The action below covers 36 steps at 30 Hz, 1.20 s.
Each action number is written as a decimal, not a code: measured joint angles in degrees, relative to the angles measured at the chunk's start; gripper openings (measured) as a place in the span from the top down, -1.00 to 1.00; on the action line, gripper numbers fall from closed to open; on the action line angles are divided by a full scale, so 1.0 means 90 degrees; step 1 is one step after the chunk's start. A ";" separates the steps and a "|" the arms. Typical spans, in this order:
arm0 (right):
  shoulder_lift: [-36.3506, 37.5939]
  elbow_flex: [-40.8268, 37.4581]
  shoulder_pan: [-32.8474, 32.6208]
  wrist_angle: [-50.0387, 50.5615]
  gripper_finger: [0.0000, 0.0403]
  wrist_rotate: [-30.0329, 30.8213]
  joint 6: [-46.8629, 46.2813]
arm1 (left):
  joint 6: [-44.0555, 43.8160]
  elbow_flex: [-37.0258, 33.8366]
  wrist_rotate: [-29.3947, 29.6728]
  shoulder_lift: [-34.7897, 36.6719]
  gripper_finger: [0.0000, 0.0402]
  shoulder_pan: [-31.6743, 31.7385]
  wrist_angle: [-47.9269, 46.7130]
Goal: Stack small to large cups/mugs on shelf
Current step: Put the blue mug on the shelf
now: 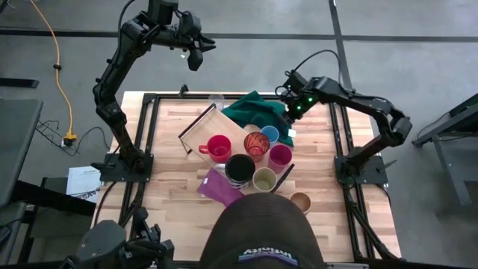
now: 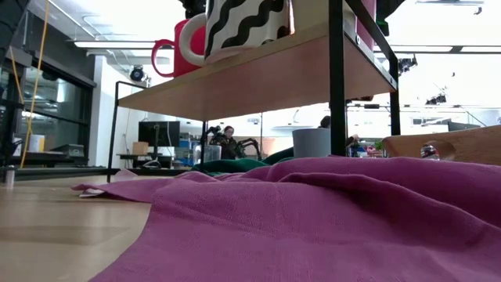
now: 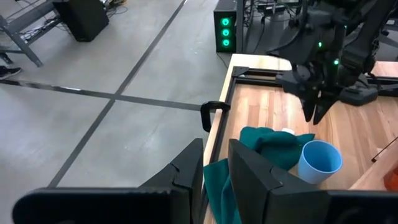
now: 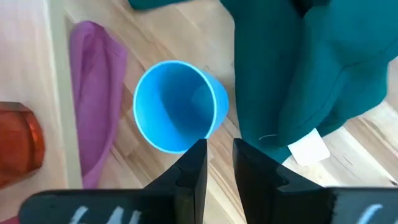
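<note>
From above, my right pincer [image 1: 290, 119] hangs over the far right part of the table [image 1: 172, 172], just above the blue cup [image 1: 269, 134] that stands beside the green cloth [image 1: 254, 110]. My left pincer [image 1: 196, 56] is raised high beyond the table's far edge, well apart from everything. The shelf [image 1: 202, 128] lies slantwise mid-table with the red mug [image 1: 217, 147] on it, and the orange patterned cup [image 1: 256, 144], magenta cup [image 1: 280, 156], black mug [image 1: 240, 169] and olive-beige cup [image 1: 264, 179] clustered along it; the tan cup [image 1: 300, 202] sits apart nearer the front. At table height, the purple cloth [image 2: 313, 219] fills the foreground, the shelf board overhead. Past my left wrist, my two fingers [image 3: 186, 171] stand nearly together, a narrow gap between, nothing in it. Past my right wrist, my fingers [image 4: 194, 163] likewise leave only a slim gap and grasp nothing; the blue cup lies directly beyond the tips, mouth toward me.
</note>
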<state>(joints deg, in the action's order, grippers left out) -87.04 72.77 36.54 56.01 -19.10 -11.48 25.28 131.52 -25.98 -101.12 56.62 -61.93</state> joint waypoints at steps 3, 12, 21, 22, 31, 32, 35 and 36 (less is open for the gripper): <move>-0.0195 0.0000 -0.0127 -0.0090 0.66 0.0010 -0.0029 | 0.0000 0.0000 -0.0005 0.0000 0.68 0.0000 -0.0007; -0.0675 -0.0002 -0.0402 -0.0433 0.66 0.0010 -0.0137 | 0.0148 0.0000 -0.0010 0.0000 0.68 0.0000 -0.0250; -0.0760 -0.0005 -0.0413 -0.0611 0.66 0.0251 -0.0288 | 0.0180 0.0000 0.0005 0.0000 0.68 0.0005 -0.0262; -0.0760 -0.0005 -0.0413 -0.0608 0.66 0.0274 -0.0294 | 0.0199 0.0000 0.0005 0.0000 0.68 0.0005 -0.0260; -0.0760 -0.0005 -0.0406 -0.0683 0.54 0.0291 -0.0781 | 0.0305 0.0000 0.0005 0.0000 0.68 0.0005 -0.0265; -0.0760 -0.0005 -0.0406 -0.0681 0.52 0.0291 -0.0914 | 0.0308 0.0000 0.0005 0.0000 0.68 0.0005 -0.0270; -0.0760 -0.0005 -0.0406 -0.0683 0.48 0.0301 -0.1177 | 0.0293 0.0000 -0.0007 0.0000 0.68 0.0005 -0.0270; -0.0760 -0.0005 -0.0414 -0.0688 0.47 0.0335 -0.1183 | 0.0285 0.0000 -0.0010 0.0000 0.68 0.0005 -0.0270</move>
<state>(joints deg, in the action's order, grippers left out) -93.89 72.73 32.81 49.82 -16.09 -22.13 27.84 131.52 -26.06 -101.12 56.66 -64.36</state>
